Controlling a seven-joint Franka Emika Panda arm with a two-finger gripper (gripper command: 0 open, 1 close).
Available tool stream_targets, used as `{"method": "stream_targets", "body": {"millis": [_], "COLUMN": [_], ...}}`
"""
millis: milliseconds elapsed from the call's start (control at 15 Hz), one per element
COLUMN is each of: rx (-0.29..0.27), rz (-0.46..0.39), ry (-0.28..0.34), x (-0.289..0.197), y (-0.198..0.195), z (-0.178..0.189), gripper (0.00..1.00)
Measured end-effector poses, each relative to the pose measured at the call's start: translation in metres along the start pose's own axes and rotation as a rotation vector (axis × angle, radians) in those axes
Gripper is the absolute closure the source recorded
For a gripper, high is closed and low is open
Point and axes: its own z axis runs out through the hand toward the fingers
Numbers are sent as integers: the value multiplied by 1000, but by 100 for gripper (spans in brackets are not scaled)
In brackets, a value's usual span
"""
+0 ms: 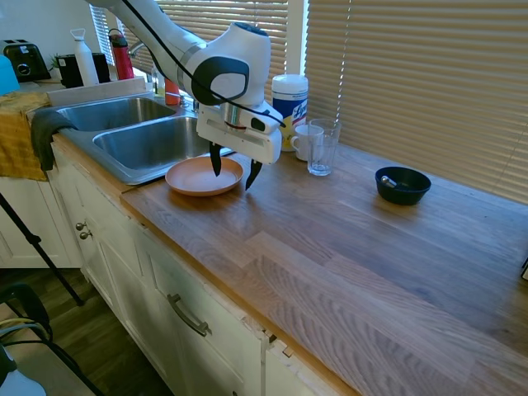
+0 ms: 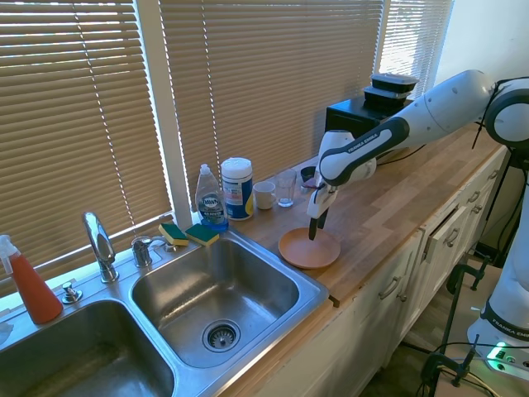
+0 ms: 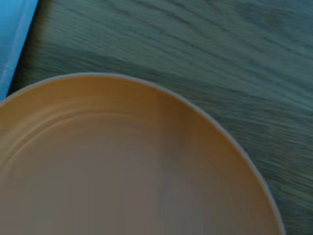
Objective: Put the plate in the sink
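Plate [image 1: 202,176] is sitting flat on the wood counter [image 1: 346,247], right next to the sink [image 1: 140,140], with its edge close to the sink's rim. It's peach-orange and looks bare inside. The gripper [image 1: 232,170] is low over the plate's far edge with its jaws spread: one finger points down over the inside of the plate, the other hangs outside the rim on the counter side. Can't tell if either tip is actually touching the plate. From the other side, the gripper [image 2: 315,225] hangs over the plate [image 2: 309,248], and the basin nearest to it has only a drain in it.

Wrist cam is mostly filled with the plate [image 3: 122,166], kinda blurry, with wood grain past its rim.

Other stuff on the counter: a glass [image 1: 323,147] and a white mug [image 1: 305,140] beside a wipes tub [image 1: 289,99], and a dark bowl [image 1: 403,185] further along, well apart from the plate. Two sponges [image 2: 188,234] and a soap bottle [image 2: 212,200] sit behind the sink by the faucet [image 2: 97,244].
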Motion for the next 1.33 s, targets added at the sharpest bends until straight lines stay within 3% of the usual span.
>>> {"method": "stream_targets", "body": {"millis": [333,1333], "rx": [2,19], "rz": [-19,-17], "ry": [-39,-77], "x": [-1,17], "y": [-1,-12], "z": [3,16], "gripper": [100,100]}}
